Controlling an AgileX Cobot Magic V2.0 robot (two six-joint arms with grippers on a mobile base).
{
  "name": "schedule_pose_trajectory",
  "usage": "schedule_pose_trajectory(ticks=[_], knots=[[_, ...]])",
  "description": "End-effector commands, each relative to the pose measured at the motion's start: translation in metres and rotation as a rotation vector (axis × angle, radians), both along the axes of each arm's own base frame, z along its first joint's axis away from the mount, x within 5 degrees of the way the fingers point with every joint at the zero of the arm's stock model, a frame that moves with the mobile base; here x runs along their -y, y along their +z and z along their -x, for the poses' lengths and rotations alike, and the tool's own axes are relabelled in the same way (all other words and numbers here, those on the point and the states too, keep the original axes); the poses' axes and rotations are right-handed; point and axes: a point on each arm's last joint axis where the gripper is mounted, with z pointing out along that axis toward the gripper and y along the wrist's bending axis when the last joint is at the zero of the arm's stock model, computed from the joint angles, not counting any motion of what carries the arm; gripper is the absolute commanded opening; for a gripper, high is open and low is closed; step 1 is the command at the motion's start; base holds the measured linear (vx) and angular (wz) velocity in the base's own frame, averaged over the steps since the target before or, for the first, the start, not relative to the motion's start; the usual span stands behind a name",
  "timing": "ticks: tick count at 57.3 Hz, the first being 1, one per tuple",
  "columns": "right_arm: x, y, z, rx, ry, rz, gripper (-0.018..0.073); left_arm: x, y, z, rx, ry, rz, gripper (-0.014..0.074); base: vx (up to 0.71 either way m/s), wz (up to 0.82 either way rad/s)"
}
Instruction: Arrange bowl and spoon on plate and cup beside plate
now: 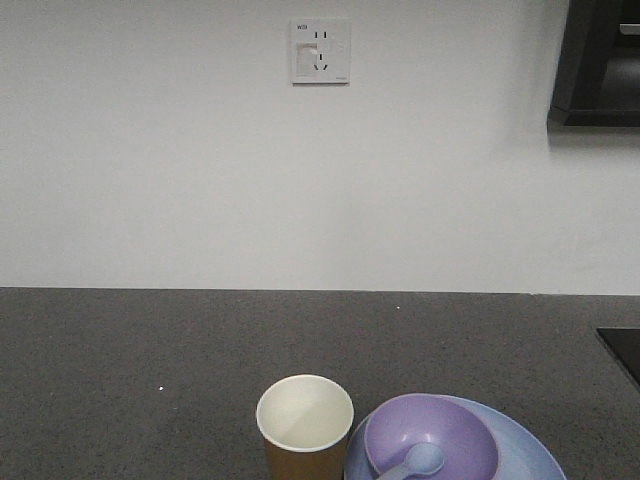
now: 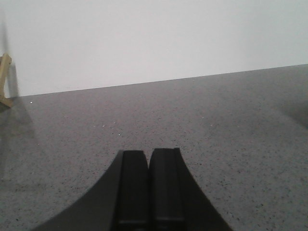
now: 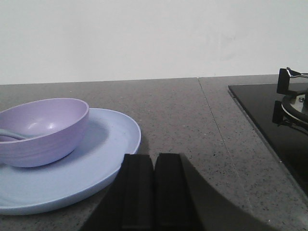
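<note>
Both our pincers are clenched on nothing: left gripper (image 2: 149,187) over bare dark speckled stone counter (image 2: 216,125), right gripper (image 3: 154,190) beside the round pale blue plastic plate (image 3: 103,159). We see the lavender plastic bowl (image 1: 432,437) on that plate, the small pale blue spoon (image 1: 418,462) inside it, and the brown paper cup (image 1: 304,422) just left of the plate.

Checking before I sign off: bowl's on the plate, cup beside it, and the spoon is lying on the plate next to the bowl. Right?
Not quite. The spoon lies inside the bowl, as the front view shows. The bowl sits on the plate, with the cup beside it.
</note>
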Motion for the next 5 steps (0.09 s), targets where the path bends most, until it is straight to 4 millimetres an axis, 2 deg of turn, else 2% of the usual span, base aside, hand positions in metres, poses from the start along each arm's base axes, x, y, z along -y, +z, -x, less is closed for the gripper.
schedule_pose_trajectory(ticks=[1,5], knots=[[0.0005,0.0060,-0.0001,0.085,-0.007,0.015,-0.0008,-0.0005,0.0165,0.0025,0.116,0.003,0.021,-0.0003,0.00,0.00],[0.0005,0.0060,-0.0001,0.085,-0.007,0.015,-0.0008,-0.0005,0.0165,0.0025,0.116,0.003,0.021,-0.0003,0.00,0.00]])
